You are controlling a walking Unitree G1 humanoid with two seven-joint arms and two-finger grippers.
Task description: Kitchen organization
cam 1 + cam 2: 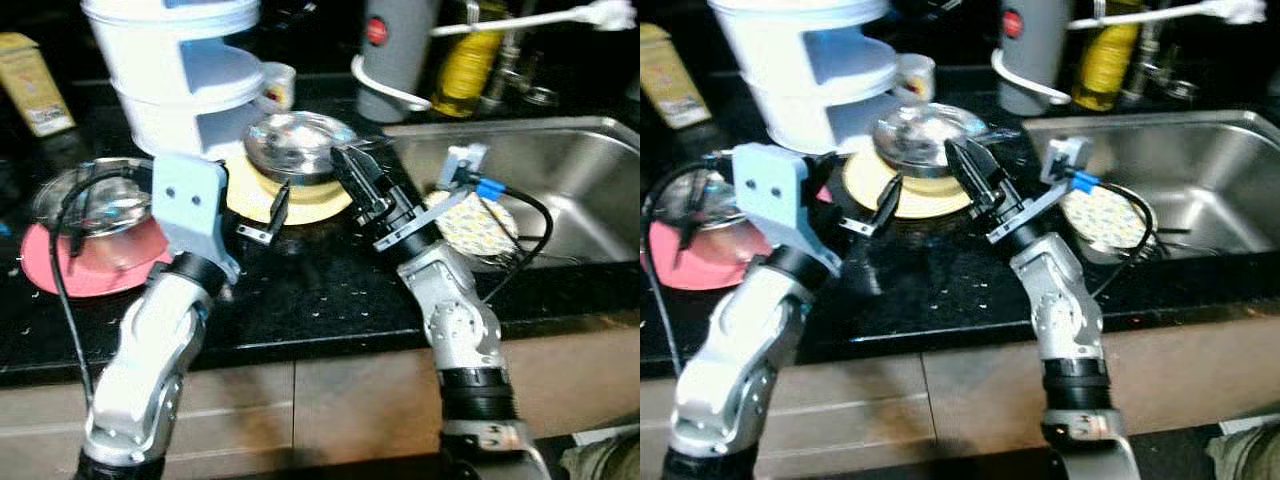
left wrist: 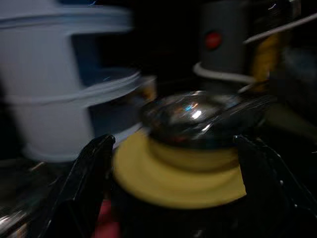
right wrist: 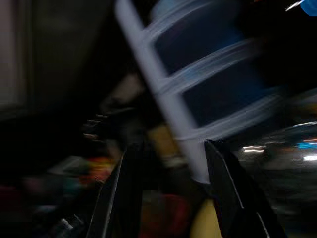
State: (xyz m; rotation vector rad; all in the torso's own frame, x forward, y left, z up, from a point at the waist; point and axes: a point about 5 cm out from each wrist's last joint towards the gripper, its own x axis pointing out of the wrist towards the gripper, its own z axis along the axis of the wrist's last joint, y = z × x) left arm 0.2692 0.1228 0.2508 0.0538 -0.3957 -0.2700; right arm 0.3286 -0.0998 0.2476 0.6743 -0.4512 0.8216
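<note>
A steel bowl (image 1: 297, 140) sits on a yellow plate (image 1: 318, 206) in the middle of the black counter (image 1: 300, 300). My left gripper (image 1: 268, 216) hovers just in front of the plate's near left rim, open, and the left wrist view has the bowl (image 2: 198, 116) and plate (image 2: 173, 183) ahead between its spread fingers. My right gripper (image 1: 352, 160) is at the bowl's right side, open with nothing held. To the left, a pink plate (image 1: 95, 272) carries a steel bowl (image 1: 95, 205).
A white tiered rack (image 1: 175, 70) stands to the left of the bowl and a little behind it. The steel sink (image 1: 570, 160) on the right holds a patterned dish (image 1: 480, 225). A grey kettle (image 1: 395, 50), a yellow bottle (image 1: 470, 50) and a small cup (image 1: 278, 85) line the back; a box (image 1: 35, 85) stands far left.
</note>
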